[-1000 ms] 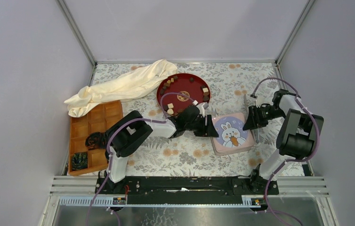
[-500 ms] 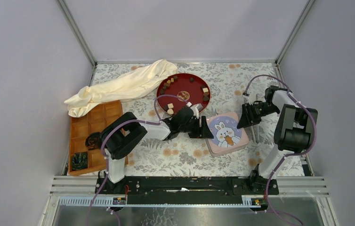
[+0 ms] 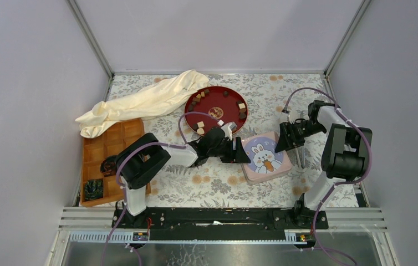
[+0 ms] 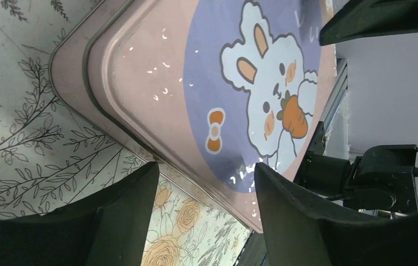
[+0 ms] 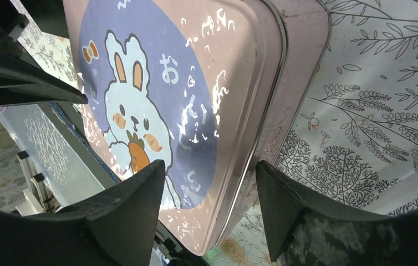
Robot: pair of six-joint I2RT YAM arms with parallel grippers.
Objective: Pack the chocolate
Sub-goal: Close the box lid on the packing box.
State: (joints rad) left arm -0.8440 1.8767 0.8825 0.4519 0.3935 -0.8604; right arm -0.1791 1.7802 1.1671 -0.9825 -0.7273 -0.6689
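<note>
The chocolate [image 3: 200, 128] is several small dark, tan and cream pieces on a round red plate [image 3: 224, 101] at the back centre. A closed pink tin with a rabbit lid [image 3: 263, 157] lies in front of the plate. My left gripper [image 3: 242, 155] is open and empty, its jaws astride the tin's left edge [image 4: 140, 72]. My right gripper [image 3: 284, 144] is open and empty, its jaws astride the tin's right edge [image 5: 240, 83]. In the wrist views the left gripper [image 4: 207, 177] and the right gripper [image 5: 211, 172] both show a wide gap.
A wooden compartment tray [image 3: 119, 136] stands at the left edge with dark coiled items [image 3: 92, 189] in it. A cream cloth [image 3: 146, 102] lies bunched at the back left. Walls close the sides and back of the floral table.
The tin has slid a little to the left. My right gripper has moved left with it, and my left gripper has drawn back left. Both stay open.
</note>
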